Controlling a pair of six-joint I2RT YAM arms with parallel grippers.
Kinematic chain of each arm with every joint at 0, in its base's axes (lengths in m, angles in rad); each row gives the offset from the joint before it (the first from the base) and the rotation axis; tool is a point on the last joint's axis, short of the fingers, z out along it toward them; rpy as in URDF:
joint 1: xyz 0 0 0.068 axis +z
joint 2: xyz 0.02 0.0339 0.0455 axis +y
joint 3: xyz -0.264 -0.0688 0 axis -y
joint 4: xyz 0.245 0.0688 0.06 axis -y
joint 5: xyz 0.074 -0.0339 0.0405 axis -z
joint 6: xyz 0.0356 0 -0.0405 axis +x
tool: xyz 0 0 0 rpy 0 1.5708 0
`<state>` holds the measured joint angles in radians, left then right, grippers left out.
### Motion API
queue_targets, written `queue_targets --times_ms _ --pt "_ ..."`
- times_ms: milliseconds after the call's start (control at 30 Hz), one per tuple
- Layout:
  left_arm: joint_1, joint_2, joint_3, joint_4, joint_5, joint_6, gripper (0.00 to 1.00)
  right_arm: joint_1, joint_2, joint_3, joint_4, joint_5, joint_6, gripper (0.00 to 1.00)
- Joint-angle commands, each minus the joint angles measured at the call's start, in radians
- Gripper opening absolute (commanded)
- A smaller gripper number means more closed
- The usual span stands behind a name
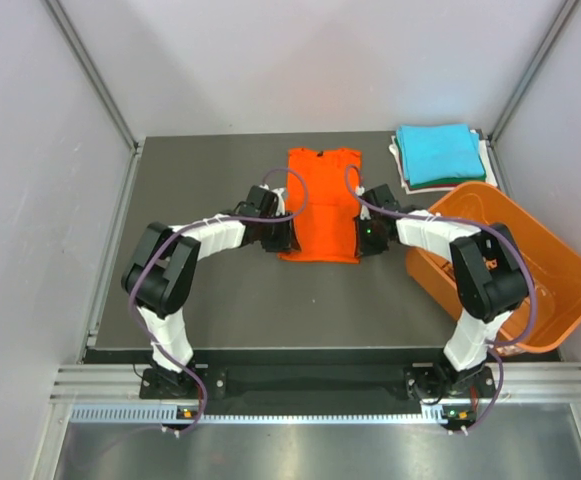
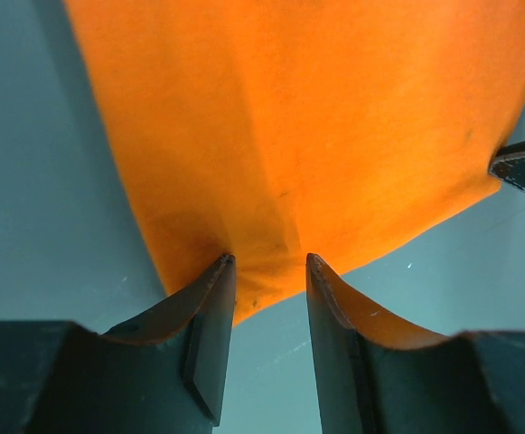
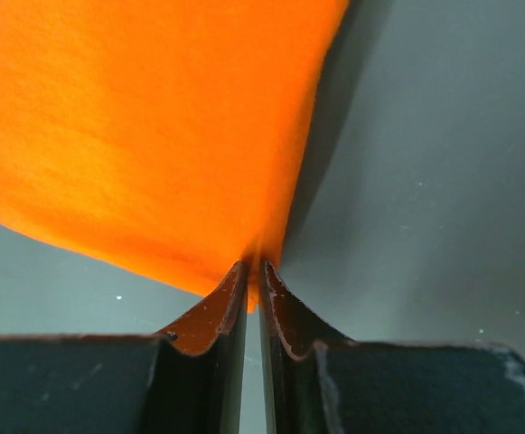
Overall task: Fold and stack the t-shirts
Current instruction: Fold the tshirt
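Looking out from the near edge of the table [image 1: 230,300], I have both arms bent inward so that each wrist meets one near corner of the orange t-shirt [image 1: 322,200]. It lies flat in the middle of the table, neck toward the far side.

The right gripper [image 3: 253,267] has its jaws pressed together, pinching the hem corner on its side; cloth runs straight out from between the tips. The left gripper [image 2: 269,262] is spread, its fingers straddling the opposite corner with the hem between them but not clamped. I judge the grasp half made: both corners need holding so the hem can rise evenly and be carried toward the collar without skewing.

Beside the right arm sits the orange plastic basket [image 1: 555,290], tilted and well clear of the shirt.

Farthest off, in the far right corner, the turquoise t-shirt [image 1: 438,152] lies folded square on top of the white and dark shirts [image 1: 402,165], whose edges show beneath it. That stack is where this shirt belongs once folded.
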<state>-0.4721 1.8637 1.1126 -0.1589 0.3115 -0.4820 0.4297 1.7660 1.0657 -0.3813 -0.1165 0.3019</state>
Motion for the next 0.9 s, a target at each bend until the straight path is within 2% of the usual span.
queue_targets --times_ms 0,133,167,300,467,567,733,867 --pt "0.018 -0.066 -0.028 -0.019 -0.066 -0.007 0.43 0.006 -0.051 -0.026 -0.007 0.055 0.002 0.11" --pt "0.055 -0.078 -0.01 -0.089 -0.016 -0.018 0.44 0.004 -0.083 0.017 -0.037 0.063 -0.004 0.12" --pt "0.059 -0.078 -0.008 -0.097 0.035 -0.015 0.44 0.004 -0.089 0.023 -0.042 0.06 -0.006 0.13" --pt "0.061 -0.127 -0.057 -0.085 0.09 -0.024 0.45 0.004 -0.114 0.057 -0.077 0.041 0.009 0.2" --pt "0.07 -0.159 -0.059 -0.128 0.066 -0.01 0.48 0.004 -0.132 0.079 -0.111 0.052 0.101 0.35" --pt "0.087 -0.133 -0.043 -0.16 0.08 -0.01 0.48 0.007 -0.14 0.065 -0.102 0.073 0.19 0.4" --pt "0.093 -0.104 -0.057 -0.159 0.08 -0.024 0.48 0.011 -0.135 0.039 -0.094 0.11 0.337 0.43" --pt "0.095 -0.1 -0.079 -0.148 0.055 -0.024 0.48 0.014 -0.128 0.013 -0.071 0.11 0.387 0.43"
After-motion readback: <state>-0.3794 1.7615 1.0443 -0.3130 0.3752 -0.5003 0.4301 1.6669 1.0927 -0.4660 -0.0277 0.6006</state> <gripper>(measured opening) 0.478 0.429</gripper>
